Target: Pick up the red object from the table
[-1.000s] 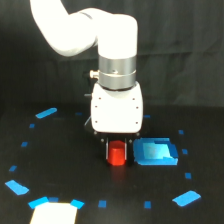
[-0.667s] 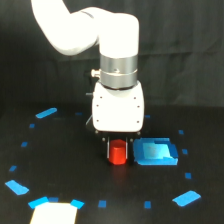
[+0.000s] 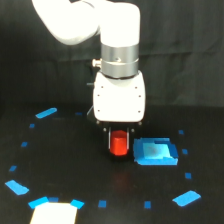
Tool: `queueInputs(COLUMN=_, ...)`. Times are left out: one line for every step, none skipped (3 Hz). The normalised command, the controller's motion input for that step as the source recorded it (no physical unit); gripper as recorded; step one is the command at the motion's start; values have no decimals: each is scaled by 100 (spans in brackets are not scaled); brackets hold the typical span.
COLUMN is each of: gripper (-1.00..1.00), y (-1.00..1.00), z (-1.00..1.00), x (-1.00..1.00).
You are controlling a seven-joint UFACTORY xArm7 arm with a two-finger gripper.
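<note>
The red object (image 3: 119, 142), a small stubby red-orange block, sits between the two dark fingers of my gripper (image 3: 119, 149) in the middle of the exterior view. The gripper is shut on it from both sides, under the arm's white wrist housing. The block appears to hang slightly above the black table (image 3: 65, 160), and a faint red glow shows on the surface beneath it. The arm's body is just above the top of the block.
A flat blue square (image 3: 155, 152) lies on the table just to the exterior view's right of the gripper. Small blue tape marks ring the area, such as one at the left (image 3: 46, 113). A white patch (image 3: 52, 213) sits at the bottom left.
The arm and gripper have risen a little, and the red object has gone up with them between the fingers. The blue square has stayed put.
</note>
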Motion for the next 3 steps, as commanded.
queueInputs(gripper=-100, y=65, z=100, x=-34)
queueInputs(gripper=-23, y=39, z=100, x=43)
queueInputs(gripper=-34, y=8, z=100, x=-3)
